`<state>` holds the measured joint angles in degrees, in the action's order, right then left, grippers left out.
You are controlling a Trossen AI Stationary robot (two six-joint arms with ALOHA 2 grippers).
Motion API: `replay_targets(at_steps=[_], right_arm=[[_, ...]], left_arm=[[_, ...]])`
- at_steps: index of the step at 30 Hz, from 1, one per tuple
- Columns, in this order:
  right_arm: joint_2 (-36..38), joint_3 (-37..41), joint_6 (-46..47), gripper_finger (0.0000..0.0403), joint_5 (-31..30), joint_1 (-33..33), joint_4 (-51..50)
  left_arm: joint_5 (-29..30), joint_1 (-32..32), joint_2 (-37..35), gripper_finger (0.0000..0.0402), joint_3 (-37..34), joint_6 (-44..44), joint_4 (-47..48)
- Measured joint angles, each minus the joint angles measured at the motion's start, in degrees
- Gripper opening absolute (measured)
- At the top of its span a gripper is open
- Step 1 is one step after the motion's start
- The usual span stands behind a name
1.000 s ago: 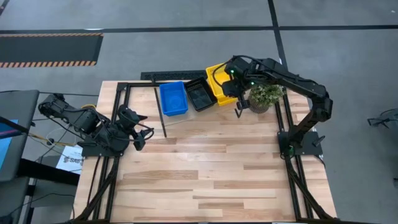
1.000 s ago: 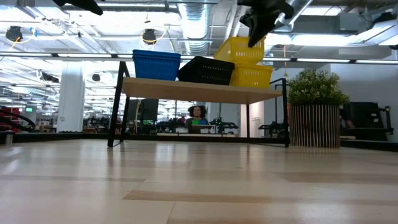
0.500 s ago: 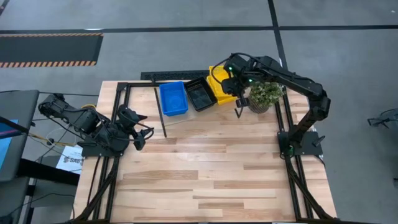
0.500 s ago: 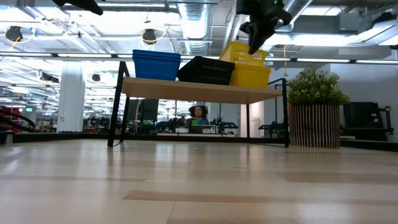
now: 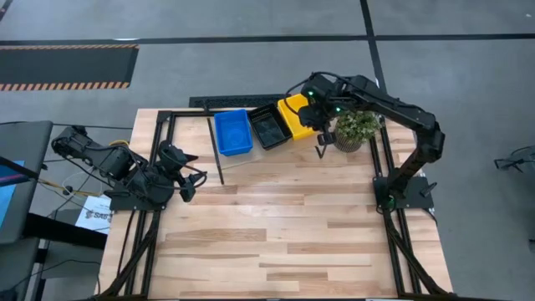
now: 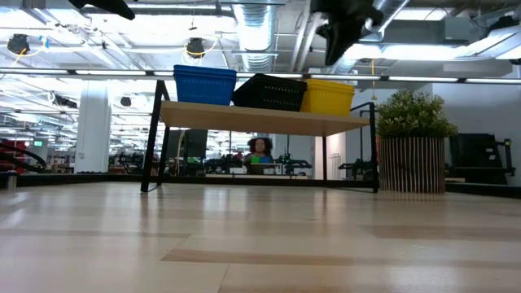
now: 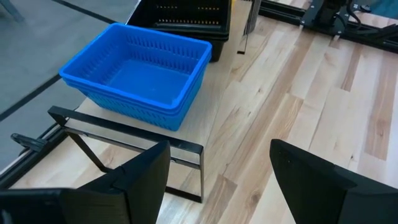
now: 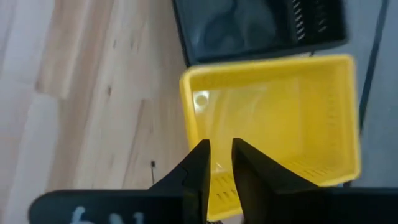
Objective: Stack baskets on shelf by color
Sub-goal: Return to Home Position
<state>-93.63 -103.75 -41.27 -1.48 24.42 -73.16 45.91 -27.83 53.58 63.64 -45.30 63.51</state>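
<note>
Three piles of baskets stand side by side on the shelf (image 6: 260, 118): blue (image 5: 232, 132), black (image 5: 269, 127) and yellow (image 5: 298, 117). In the low view the yellow pile (image 6: 330, 96) sits level on the board. My right gripper (image 8: 217, 155) hangs above the yellow pile (image 8: 273, 112), clear of it in the low view (image 6: 342, 37), with its fingers open by a narrow gap. My left gripper (image 7: 217, 162) is wide open and waits by the table's left edge (image 5: 188, 180), facing the blue baskets (image 7: 137, 74).
A potted plant (image 5: 355, 130) stands right of the shelf, just beside my right arm; it also shows in the low view (image 6: 415, 146). Bare plank tabletop (image 5: 284, 226) spreads out on the near side of the shelf. A person sits in the room beyond the table (image 6: 259, 148).
The top yellow basket, held up and tilted over the yellow pile a second ago, has come down and now sits nested and level in it. My right gripper has let go of it and stays above the pile, shifted slightly toward the table's far-left.
</note>
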Motion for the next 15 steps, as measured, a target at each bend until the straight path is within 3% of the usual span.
replay_targets(at_steps=[8, 12, 15], right_arm=[[1.5, -10.6, 12.8, 0.0093, 2.1, -2.6, -5.1], [6.8, -10.0, 16.7, 0.0092, 15.6, -3.2, -1.8], [13.2, -4.4, 19.3, 0.0088, 24.9, -3.7, 5.0]], left_arm=[[0.2, 0.0, 0.0, 0.0265, 2.3, 2.2, -2.3], [6.6, -1.0, -0.1, 0.0265, 2.7, 6.4, -4.6], [16.6, -3.3, -1.2, 0.0265, 1.4, 5.0, -4.1]])
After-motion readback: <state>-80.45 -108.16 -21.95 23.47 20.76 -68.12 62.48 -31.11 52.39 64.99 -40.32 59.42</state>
